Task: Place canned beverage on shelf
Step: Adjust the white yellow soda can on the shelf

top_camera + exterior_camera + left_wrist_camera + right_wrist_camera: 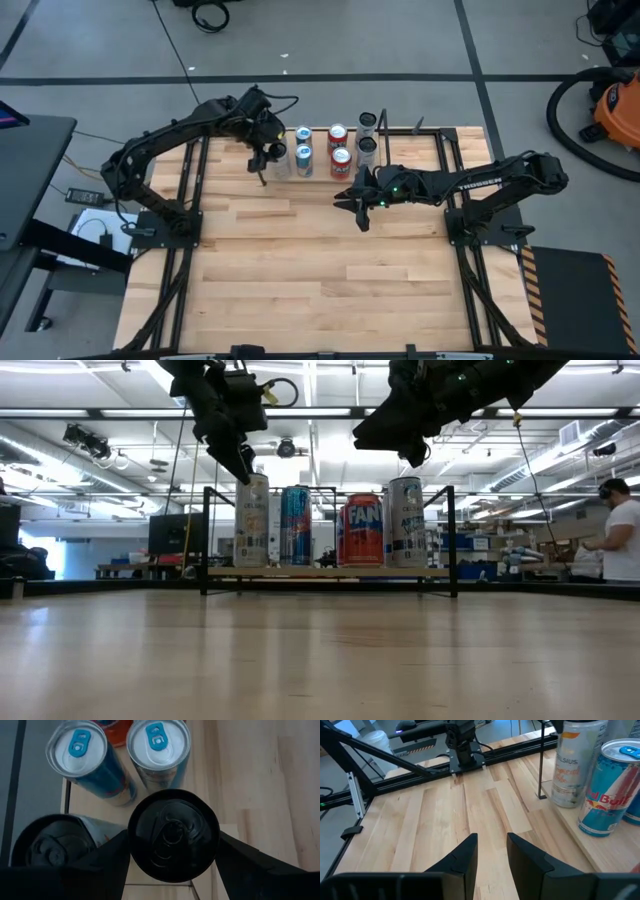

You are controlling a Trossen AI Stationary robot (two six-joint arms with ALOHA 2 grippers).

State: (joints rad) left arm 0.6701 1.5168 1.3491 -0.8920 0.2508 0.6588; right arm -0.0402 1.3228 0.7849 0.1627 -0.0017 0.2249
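Observation:
The shelf (322, 177) is a low light-wood board (330, 572) between thin black uprights at the table's far middle. On it stand several cans: blue ones (303, 158), red ones (363, 530) and grey ones (367, 148). At its left end a slim white can with a black top (172, 832) stands upright, its base level with the board (250, 520). My left gripper (268, 158) is shut on it from above. A second black-topped can (52, 847) stands right beside it. My right gripper (357, 205) hovers over bare table in front of the shelf, fingers (490, 845) slightly apart, holding nothing. My left gripper pinches the white can between its two fingers (112, 852), one on either side, just under the black top rim (136, 851). The fingers come slanting down from above. The can stays upright, and in the low view its base appears to rest on the board.
Black rails (190, 180) run along both sides of the table. Its near half (320, 290) is bare wood. An orange vacuum (610, 105) stands on the floor at the far right. A person (620, 530) stands in the room behind.

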